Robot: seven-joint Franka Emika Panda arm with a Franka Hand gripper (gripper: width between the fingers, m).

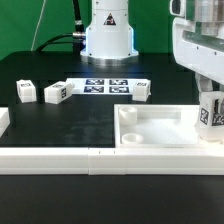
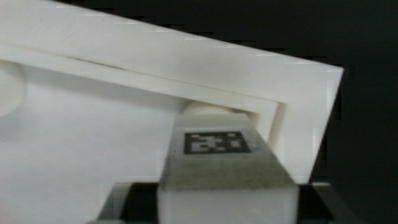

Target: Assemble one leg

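My gripper (image 1: 209, 98) is shut on a leg (image 1: 210, 114), a small white block with a black-and-white tag on its side. It holds the leg upright at the right corner of the large white tray-like piece (image 1: 160, 140). In the wrist view the leg (image 2: 217, 150) stands between my dark fingers (image 2: 135, 200), its far end against the tray piece's corner (image 2: 267, 85). I cannot tell if the leg's end is seated in the corner. My gripper (image 2: 222, 205) grips the leg's sides.
Two loose legs (image 1: 25, 92) (image 1: 55, 93) lie at the exterior view's left and a third (image 1: 141, 90) lies behind the tray piece. The marker board (image 1: 105, 84) lies before the robot base. A long white rail (image 1: 60, 156) runs along the front.
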